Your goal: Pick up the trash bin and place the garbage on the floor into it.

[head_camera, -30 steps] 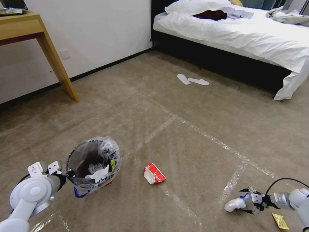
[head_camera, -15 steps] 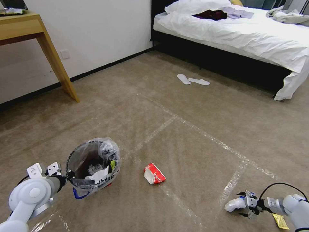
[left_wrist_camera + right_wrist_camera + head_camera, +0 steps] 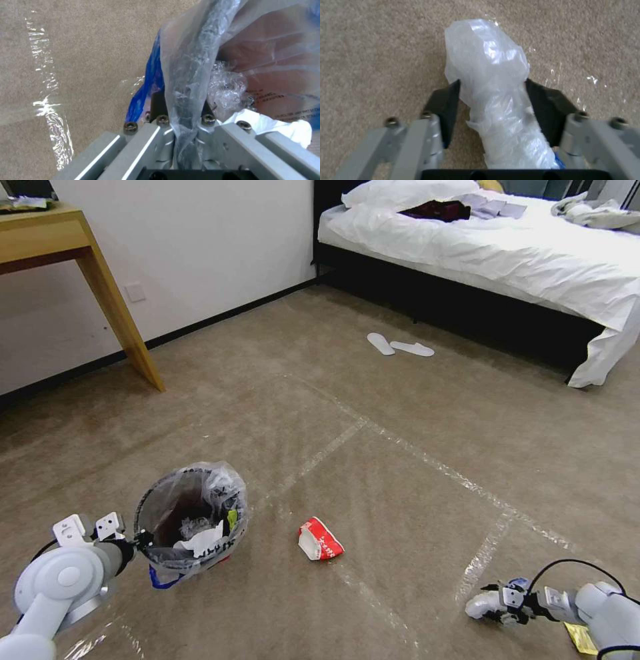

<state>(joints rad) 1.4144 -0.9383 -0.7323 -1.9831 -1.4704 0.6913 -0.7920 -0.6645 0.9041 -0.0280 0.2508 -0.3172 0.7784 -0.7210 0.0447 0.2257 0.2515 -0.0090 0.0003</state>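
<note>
Now the left hand [image 3: 181,122] pinches the trash bin [image 3: 190,523] rim to carry it, while near the yellow packet the right hand [image 3: 493,110] squeezes a white plastic wad [image 3: 490,82].

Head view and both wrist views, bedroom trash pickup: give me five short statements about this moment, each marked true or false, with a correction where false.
1. The left gripper is shut on the rim of the trash bin. True.
2. The bin is empty. False: white paper and other litter lie inside it.
3. The right gripper has its fingers on either side of a crumpled clear plastic wad on the floor. True.
4. The red-and-white carton is already in the bin. False: it lies on the carpet beside the bin.
5. The white slippers lie under the wooden table. False: they lie near the bed.
</note>
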